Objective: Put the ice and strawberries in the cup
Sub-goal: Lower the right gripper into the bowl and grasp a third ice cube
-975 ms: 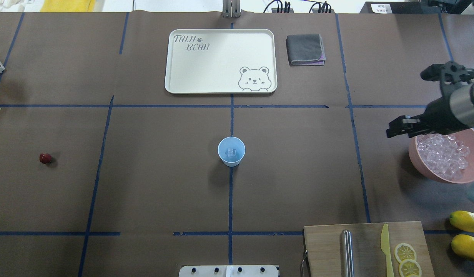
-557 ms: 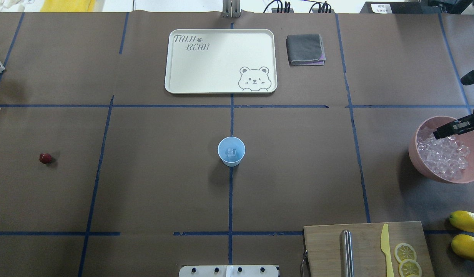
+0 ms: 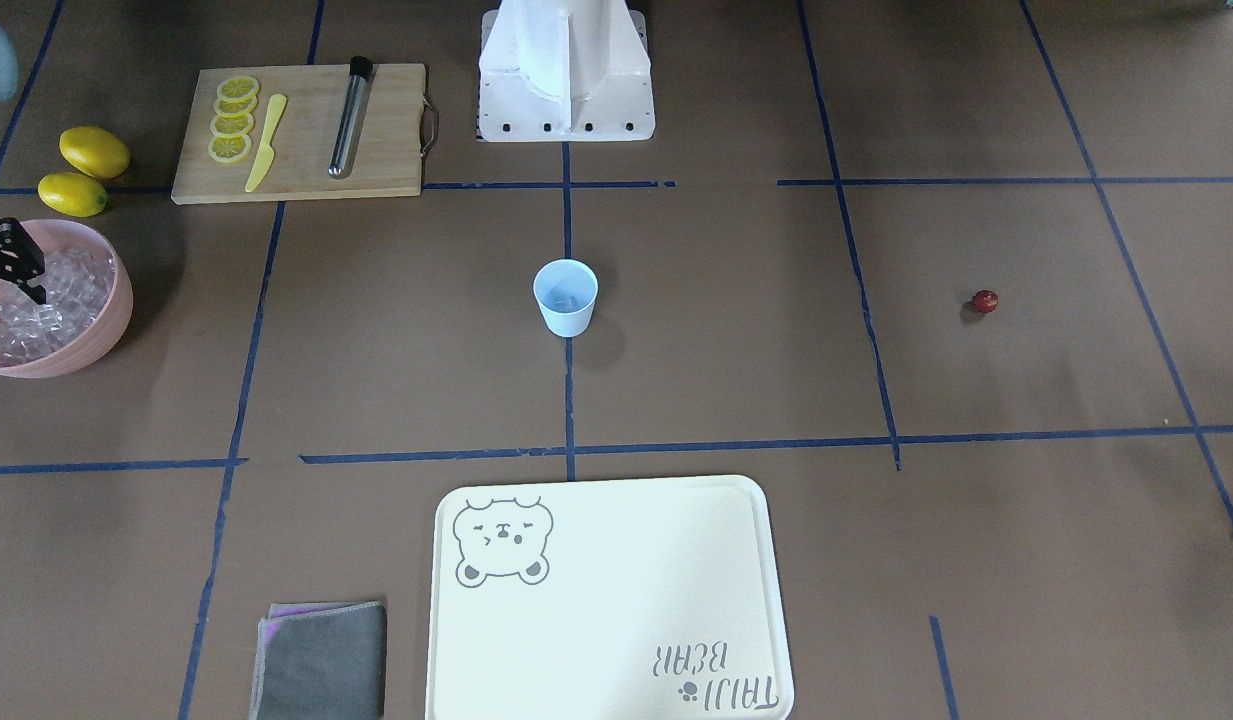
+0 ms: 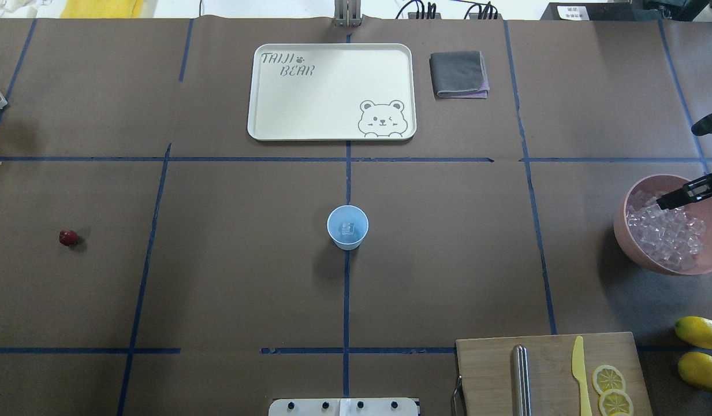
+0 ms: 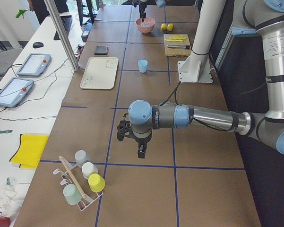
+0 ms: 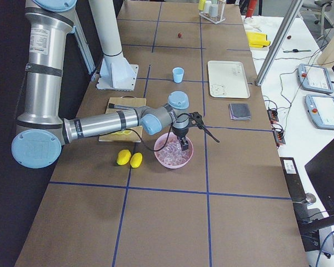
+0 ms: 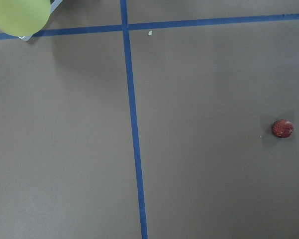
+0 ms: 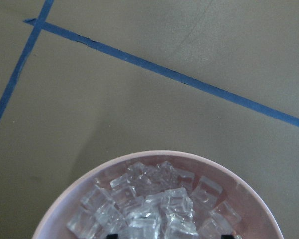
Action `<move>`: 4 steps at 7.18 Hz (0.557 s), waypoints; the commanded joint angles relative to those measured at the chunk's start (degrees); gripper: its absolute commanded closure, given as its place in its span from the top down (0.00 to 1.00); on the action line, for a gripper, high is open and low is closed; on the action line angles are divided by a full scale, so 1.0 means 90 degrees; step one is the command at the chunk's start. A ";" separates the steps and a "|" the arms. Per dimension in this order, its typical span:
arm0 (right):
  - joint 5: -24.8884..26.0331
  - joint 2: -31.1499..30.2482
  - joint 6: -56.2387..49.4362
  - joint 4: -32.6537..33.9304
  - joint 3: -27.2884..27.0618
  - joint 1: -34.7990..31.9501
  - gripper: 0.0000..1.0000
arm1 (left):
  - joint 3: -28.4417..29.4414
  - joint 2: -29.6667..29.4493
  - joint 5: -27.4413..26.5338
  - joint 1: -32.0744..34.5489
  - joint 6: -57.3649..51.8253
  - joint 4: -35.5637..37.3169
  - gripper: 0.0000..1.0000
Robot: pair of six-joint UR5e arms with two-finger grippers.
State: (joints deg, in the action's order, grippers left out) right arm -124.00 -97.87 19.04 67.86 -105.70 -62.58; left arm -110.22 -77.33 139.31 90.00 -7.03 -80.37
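1. Brown paper gridded with blue tape is spread over the tabletop [image 4: 246,260], and the cup [image 4: 347,226] is stood upright at its middle, on a tape line.
2. One clear ice cube [image 4: 348,229] is seen inside the cup.
3. The strawberry [image 4: 68,237] is found lying on the paper, well apart from the cup, toward the robot's left.
4. A pink bowl [image 4: 624,234] heaped with ice [image 4: 667,234] is set well apart from the cup, toward the robot's right.
5. The right gripper [image 4: 666,201] is held over that heap, its fingers parted.
6. The left gripper [image 5: 140,152] is hung above the tabletop, well apart from the cup at the robot's left end; whether it is parted or closed cannot be told.
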 commanded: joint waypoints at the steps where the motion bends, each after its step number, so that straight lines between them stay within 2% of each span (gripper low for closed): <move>1: -0.0021 0.0024 0.0042 -0.0391 0.0289 0.0020 0.75 | -0.0010 -0.0002 0.0000 0.0000 0.0000 -0.0006 1.00; 3: -0.0303 0.0034 0.0100 -0.0401 0.0280 0.0049 0.75 | -0.0039 0.0008 0.0000 0.0000 0.0000 0.0004 1.00; 4: -0.0353 0.0102 0.0536 -0.0430 0.0250 0.0243 0.75 | -0.0039 0.0008 0.0000 0.0000 0.0000 0.0004 1.00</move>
State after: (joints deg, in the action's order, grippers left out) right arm -126.21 -97.44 20.75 64.26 -103.24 -61.76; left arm -110.50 -77.29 139.31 90.00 -7.03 -80.34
